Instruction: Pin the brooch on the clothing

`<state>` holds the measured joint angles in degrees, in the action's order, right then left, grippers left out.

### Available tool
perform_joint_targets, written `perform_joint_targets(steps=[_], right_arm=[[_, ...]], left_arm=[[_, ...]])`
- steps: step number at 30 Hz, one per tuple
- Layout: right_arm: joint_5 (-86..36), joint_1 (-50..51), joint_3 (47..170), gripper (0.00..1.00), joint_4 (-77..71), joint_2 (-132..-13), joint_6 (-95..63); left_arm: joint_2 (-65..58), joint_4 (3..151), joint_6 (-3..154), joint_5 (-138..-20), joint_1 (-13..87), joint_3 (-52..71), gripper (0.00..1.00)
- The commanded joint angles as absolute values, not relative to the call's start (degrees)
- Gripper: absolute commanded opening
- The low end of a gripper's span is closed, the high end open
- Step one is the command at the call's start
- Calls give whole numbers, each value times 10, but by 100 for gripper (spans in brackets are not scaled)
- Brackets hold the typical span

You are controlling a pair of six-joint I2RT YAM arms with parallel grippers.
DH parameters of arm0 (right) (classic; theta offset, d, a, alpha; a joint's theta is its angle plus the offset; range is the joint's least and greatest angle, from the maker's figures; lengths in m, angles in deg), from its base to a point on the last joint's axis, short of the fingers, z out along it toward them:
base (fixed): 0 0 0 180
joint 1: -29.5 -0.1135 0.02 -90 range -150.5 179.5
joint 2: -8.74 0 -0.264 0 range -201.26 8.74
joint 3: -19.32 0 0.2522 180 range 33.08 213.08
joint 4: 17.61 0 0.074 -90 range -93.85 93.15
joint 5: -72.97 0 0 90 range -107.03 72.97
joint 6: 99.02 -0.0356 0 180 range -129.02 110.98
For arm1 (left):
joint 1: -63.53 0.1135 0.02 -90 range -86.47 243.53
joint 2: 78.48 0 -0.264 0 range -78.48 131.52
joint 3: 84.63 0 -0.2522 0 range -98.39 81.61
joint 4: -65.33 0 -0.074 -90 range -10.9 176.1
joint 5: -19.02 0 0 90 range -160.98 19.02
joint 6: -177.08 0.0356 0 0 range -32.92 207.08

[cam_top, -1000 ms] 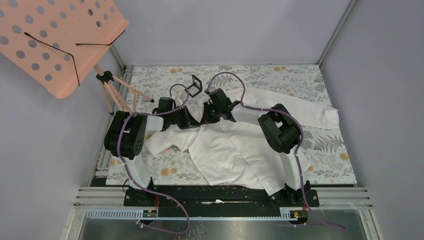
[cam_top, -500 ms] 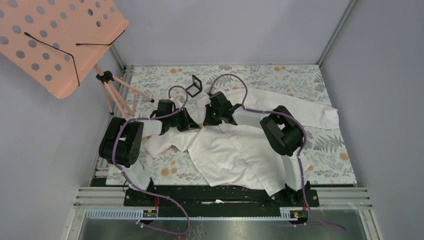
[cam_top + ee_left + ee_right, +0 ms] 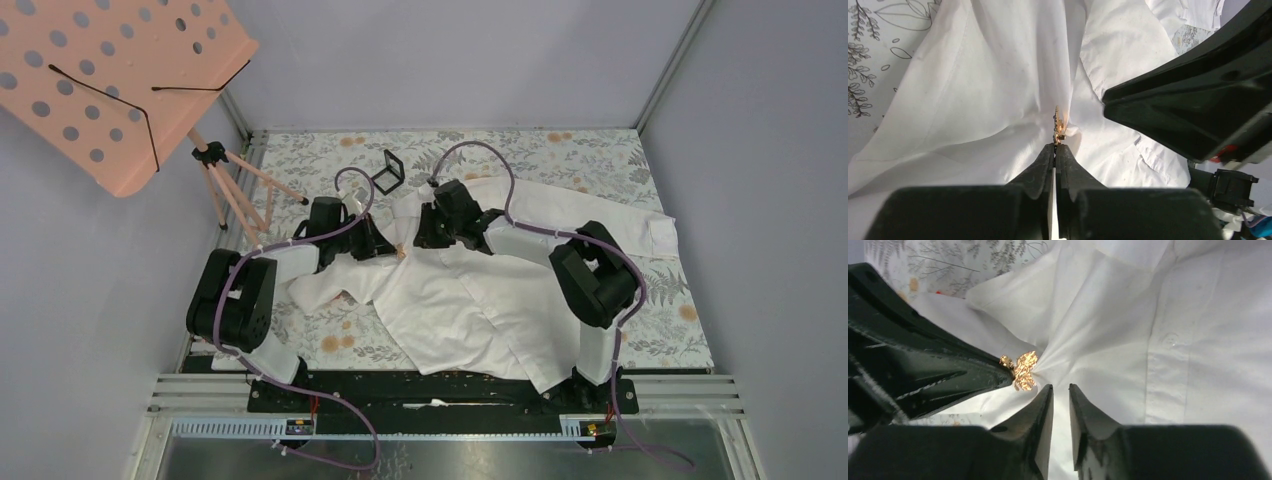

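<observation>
- Seen from the top external camera, there are two arms, one white shirt [image 3: 470, 310], one small black square case [image 3: 391, 171] and one pink perforated board [image 3: 110, 80] on a tripod.
- The shirt lies spread and creased on the floral tablecloth [image 3: 650, 330], collar toward the far side.
- The left gripper [image 3: 393, 250] and the right gripper [image 3: 420, 240] meet tip to tip over the shirt near its collar.
- The case stands on the cloth beyond the two grippers, apart from the shirt. Whether it holds anything cannot be told.
- In the left wrist view, the left gripper [image 3: 1055, 146] is clenched, its two fingers pressed together at the tips.
- One brooch [image 3: 1058, 121], gold-coloured and seen edge-on, stands upright just past those tips and touches them, so the claw appears to grip its lower end.
- The brooch sits against a gathered fold of the shirt [image 3: 973, 100].
- Of the right gripper, a black finger [image 3: 1178, 105] fills the right side, near the brooch.
- In the right wrist view, the right gripper [image 3: 1061, 389] is released: its jaws stand slightly parted with only shirt fabric [image 3: 1173, 315] behind the gap.
- The single brooch [image 3: 1023, 370] lies just beyond the jaws, where creases in the shirt converge.
- The left gripper [image 3: 1007, 374] touches the brooch's left edge.
- One shirt button [image 3: 1170, 339] shows on the placket.
</observation>
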<state>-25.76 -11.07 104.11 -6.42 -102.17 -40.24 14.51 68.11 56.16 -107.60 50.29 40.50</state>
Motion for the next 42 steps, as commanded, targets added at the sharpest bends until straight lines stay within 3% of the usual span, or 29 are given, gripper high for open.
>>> perform_joint_targets(steps=[1, 6, 10, 13, 16, 19, 29, 36, 42], right_arm=[[-262, -100, 1019, 32, -62, -949, -384], [-244, -92, 975, 52, -45, -888, -383], [-215, -83, 953, 60, 12, -833, -370], [-183, -71, 943, 66, 63, -793, -355], [-174, -47, 934, 70, 112, -763, -340], [-148, -22, 921, 74, 150, -736, -322], [-109, 103, 908, 86, 253, -716, -287], [-160, 198, 946, 88, 251, -808, -270], [-220, 221, 1015, 83, 240, -906, -261]], left_arm=[[96, 691, 599, -1051, 496, 401, 6], [48, 746, 623, -1008, 475, 383, 36], [-3, 801, 635, -962, 474, 364, 50], [-45, 832, 639, -908, 474, 356, 74], [-51, 889, 634, -809, 475, 334, 84], [-5, 944, 633, -747, 481, 299, 86], [139, 945, 633, -728, 493, 227, 87], [187, 936, 626, -741, 497, 222, 88], [206, 929, 622, -726, 497, 224, 86]])
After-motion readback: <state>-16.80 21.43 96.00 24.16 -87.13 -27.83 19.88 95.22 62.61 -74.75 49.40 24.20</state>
